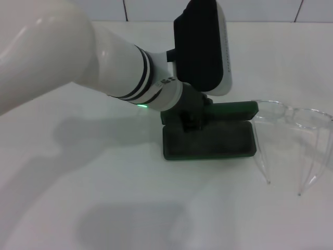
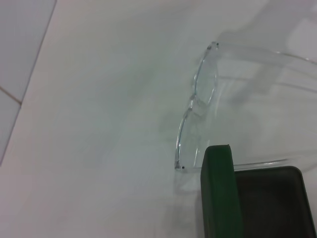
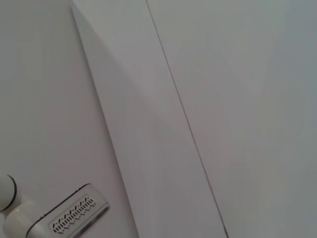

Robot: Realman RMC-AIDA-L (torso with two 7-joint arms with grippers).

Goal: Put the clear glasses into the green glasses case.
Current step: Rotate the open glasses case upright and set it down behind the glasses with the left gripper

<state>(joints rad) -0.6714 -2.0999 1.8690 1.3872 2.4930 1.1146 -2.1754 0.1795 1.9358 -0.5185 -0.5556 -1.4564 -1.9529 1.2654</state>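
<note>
Both clear glasses [image 1: 291, 117] temples lie right of the left gripper [image 1: 191, 121].

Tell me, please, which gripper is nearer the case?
Left. The left gripper sits over the open case, at its hinge side. The right gripper is out of the head view, away from the case.

Left arm [image 1: 78, 57] stretches across the view, its end effector [image 1: 193, 117] pointing down, fingers unclear

The white table [image 1: 104, 172] carries two items. The green glasses case [image 1: 208, 140] lies open at its centre, lid raised at the far side. The clear glasses [image 1: 294, 117] rest just beside the case, temple arms unfolded toward the robot.
</note>
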